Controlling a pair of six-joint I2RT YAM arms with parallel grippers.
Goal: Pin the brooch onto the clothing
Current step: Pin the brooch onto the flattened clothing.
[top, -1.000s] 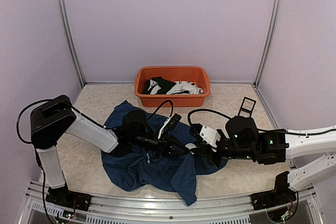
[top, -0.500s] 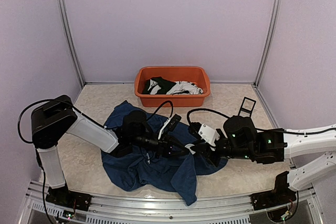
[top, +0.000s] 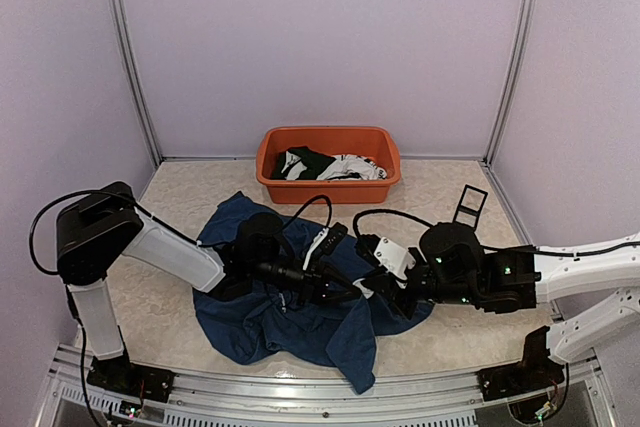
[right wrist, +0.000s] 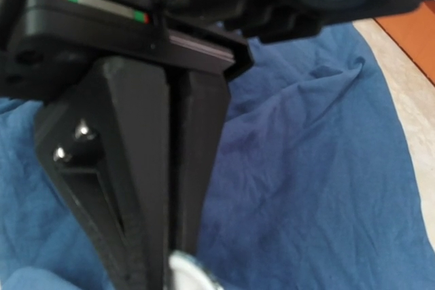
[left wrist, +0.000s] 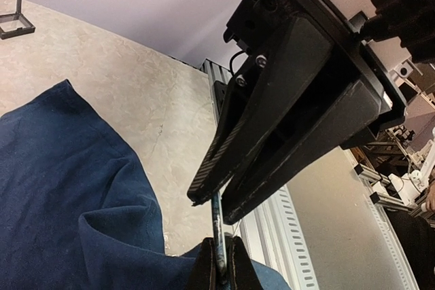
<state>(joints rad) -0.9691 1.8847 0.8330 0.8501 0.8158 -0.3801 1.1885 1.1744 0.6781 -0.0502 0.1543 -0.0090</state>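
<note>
Left side: the left arm (top: pixel 150 242) reaches from its base at the near left edge of the desk (top: pixel 180 197) rightward over the clothing. The clothing, a dark navy-blue T-shirt (top: pixel 290 322), lies crumpled on the desk in front of the arms, at centre-left. One fold runs toward the near edge, and the shirt's far edge lies near the orange tub.

Centre: the left tool (left wrist: pixel 219 256) is closed narrow above the shirt's right part. Its fingertips pinch the brooch (right wrist: pixel 190 268), which appears in the right wrist view as a small white round piece at those fingertips. In the left wrist view it appears only as a thin pale strip standing up from between the fingers. The brooch is held at the top of a raised fold of the fabric, with the shirt directly below and behind it.

Centre-right: the right tool (left wrist: pixel 212 210) meets the left tool tip to tip. Its fingers stand at a narrow angle, with the thin strip passing between their tips. Whether they actually press on it cannot be told.

Right side: the right arm (top: pixel 580 272) lies low across the desk from the right.

Rear: the orange tub (top: pixel 330 190) sits at the back centre and contains black and white garments (top: pixel 330 165). A small black frame (top: pixel 470 201) stands to the right of the tub.
</note>
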